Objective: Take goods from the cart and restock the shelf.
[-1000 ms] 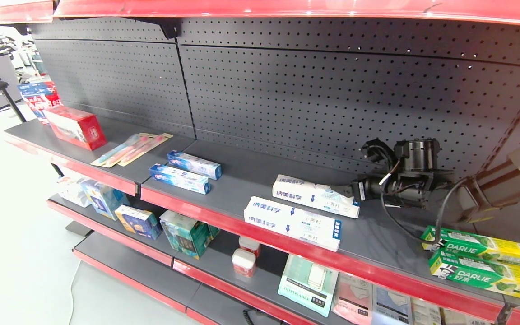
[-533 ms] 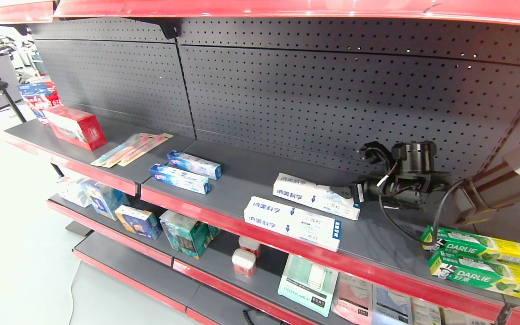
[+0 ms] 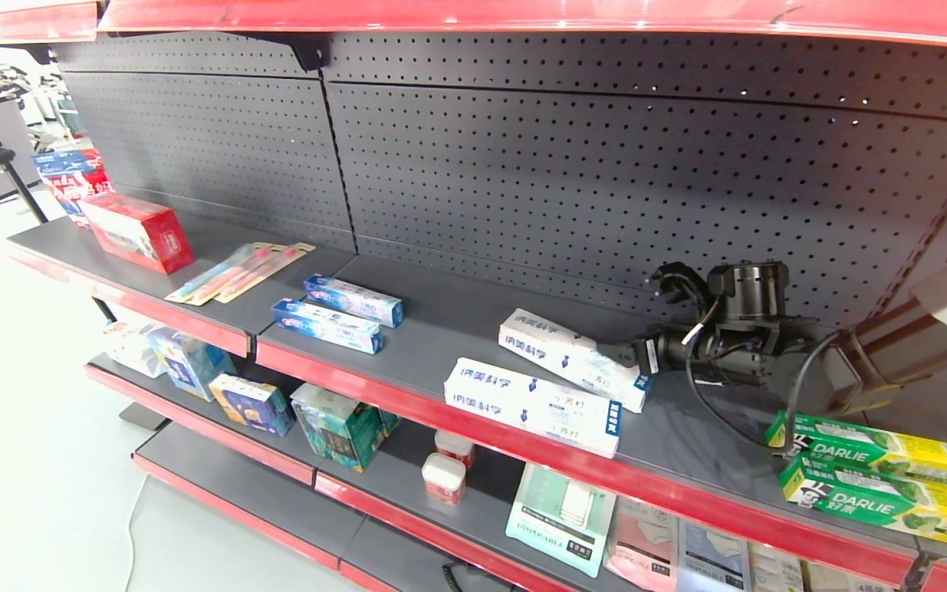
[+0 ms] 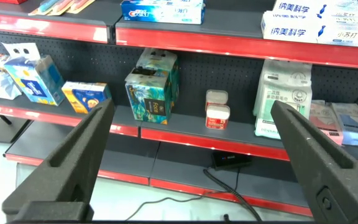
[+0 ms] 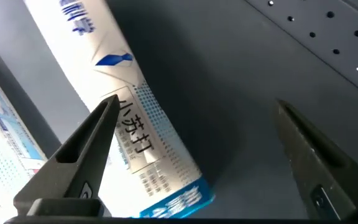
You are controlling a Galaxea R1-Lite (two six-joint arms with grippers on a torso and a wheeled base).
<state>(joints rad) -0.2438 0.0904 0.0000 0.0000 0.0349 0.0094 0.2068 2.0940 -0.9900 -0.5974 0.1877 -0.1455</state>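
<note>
A white toothpaste box [image 3: 572, 358] lies askew on the grey middle shelf [image 3: 457, 316], behind a second white box [image 3: 533, 404] at the red front edge. My right gripper [image 3: 636, 355] sits low over the shelf at the askew box's right end. In the right wrist view this gripper [image 5: 194, 106] is open. The box [image 5: 126, 118] lies along the inner side of one finger [image 5: 82, 162], with bare shelf between the fingers. My left gripper [image 4: 191, 106] is open and holds nothing, facing the lower shelves.
Two blue toothpaste boxes [image 3: 334, 312], toothbrush packs [image 3: 239, 271] and a red box [image 3: 138, 233] lie further left. Green-yellow boxes [image 3: 876, 464] lie to the right. The pegboard wall [image 3: 605, 181] stands close behind. Lower shelves hold a teal box [image 4: 153, 84] and small jars [image 4: 217, 109].
The rear white box has swung to a steeper angle, its right end now nearer the shelf front. My right gripper has shifted slightly left along the shelf.
</note>
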